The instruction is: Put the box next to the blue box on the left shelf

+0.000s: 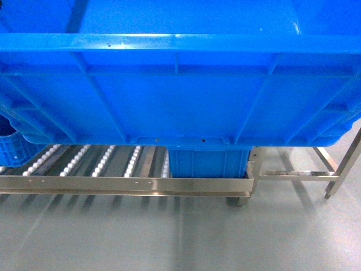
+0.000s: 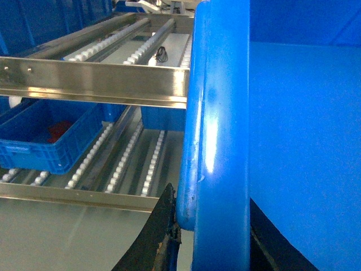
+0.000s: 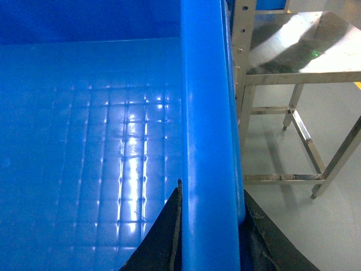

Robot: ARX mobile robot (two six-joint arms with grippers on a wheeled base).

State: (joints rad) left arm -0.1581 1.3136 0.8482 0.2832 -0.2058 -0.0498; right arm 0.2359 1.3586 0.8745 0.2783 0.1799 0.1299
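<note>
The box (image 1: 180, 96) is a large bright blue crate held up in the air, filling the upper head view. My left gripper (image 2: 211, 228) is shut on its left rim (image 2: 223, 113), one black finger outside and one inside. My right gripper (image 3: 211, 226) is shut on the right rim (image 3: 206, 113) in the same way, and the box's gridded floor (image 3: 84, 147) shows beside it. Neither gripper shows in the head view. The left shelf (image 1: 113, 184) with white roller tracks lies below and beyond the box. A smaller blue box (image 2: 51, 135) sits on its lower level at the left (image 1: 11, 148).
The shelf has an upper roller level behind a steel front rail (image 2: 96, 79). Another blue box (image 1: 208, 162) stands further right on the lower level. A bare steel frame table (image 3: 299, 73) stands to the right of the shelf (image 1: 316, 174). Grey floor lies in front.
</note>
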